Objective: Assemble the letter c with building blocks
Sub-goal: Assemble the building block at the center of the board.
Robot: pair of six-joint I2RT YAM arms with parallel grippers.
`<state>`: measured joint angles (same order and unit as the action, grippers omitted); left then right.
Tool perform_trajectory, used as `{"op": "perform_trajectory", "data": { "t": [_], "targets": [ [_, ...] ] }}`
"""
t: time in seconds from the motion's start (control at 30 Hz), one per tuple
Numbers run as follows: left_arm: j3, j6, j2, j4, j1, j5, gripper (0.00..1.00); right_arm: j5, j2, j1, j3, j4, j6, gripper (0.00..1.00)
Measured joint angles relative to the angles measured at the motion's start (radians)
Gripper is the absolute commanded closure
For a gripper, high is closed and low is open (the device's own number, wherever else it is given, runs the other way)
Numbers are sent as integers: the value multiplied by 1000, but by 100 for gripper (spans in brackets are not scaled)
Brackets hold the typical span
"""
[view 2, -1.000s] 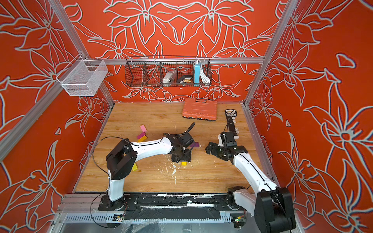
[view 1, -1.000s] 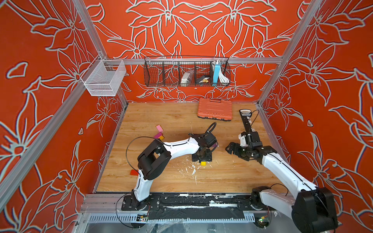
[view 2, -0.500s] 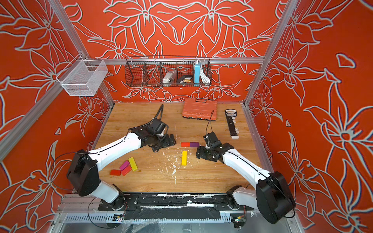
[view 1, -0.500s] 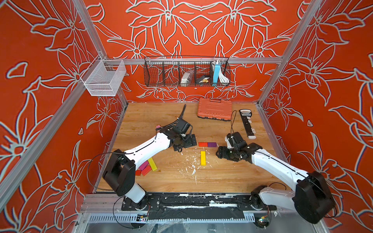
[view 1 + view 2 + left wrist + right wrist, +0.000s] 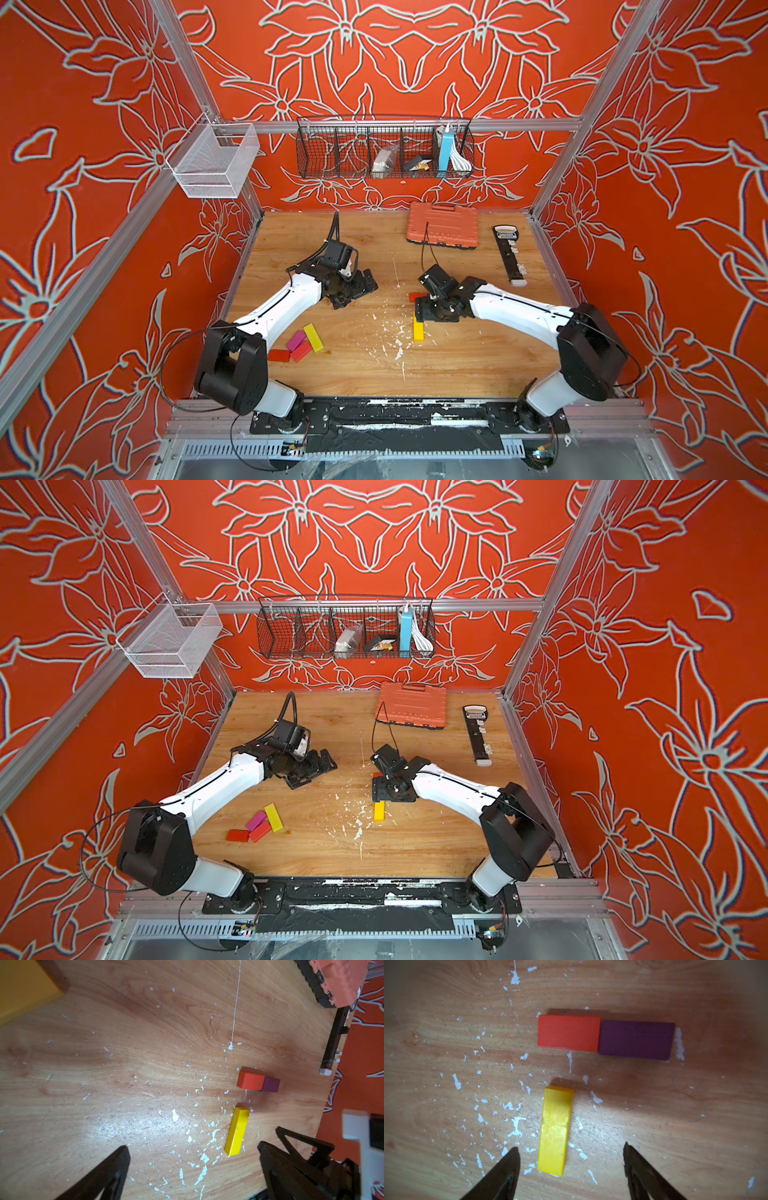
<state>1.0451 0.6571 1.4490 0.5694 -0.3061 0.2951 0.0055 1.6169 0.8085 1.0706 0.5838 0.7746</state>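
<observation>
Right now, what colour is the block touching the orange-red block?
Dark purple. The flat rectangular purple block shows best in the right wrist view.

Red block (image 5: 569,1032), purple block (image 5: 635,1041), yellow bar (image 5: 555,1132)

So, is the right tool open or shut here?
Open. The right tool has its fingers wide apart in its wrist view, the yellow block between them untouched.

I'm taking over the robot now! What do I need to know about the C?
Left gripper: open, empty.
Right gripper: open, empty, above the yellow bar.
Done: red block and purple block touch end to end; yellow bar lies crosswise on the red one's near side, with a gap.
Spare blocks sit by the left arm.
Left: close that gap, likely lengthen the spine, add a bottom row.
</observation>
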Motion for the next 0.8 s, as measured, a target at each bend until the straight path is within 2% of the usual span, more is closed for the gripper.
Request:
{"op": "perform_trajectory", "data": {
  "t": [0.17,0.7,0.8],
  "targets": [
    [-25,-16,-9,-4,40,25,2,32,98,52,51,29,6,21],
    [-45,-45,-17,-4,79,63,2,44,168,83,60,42,48,47],
    [-47,-48,-17,-5,79,65,2,40,177,84,60,37,47,54]
  ]
}}
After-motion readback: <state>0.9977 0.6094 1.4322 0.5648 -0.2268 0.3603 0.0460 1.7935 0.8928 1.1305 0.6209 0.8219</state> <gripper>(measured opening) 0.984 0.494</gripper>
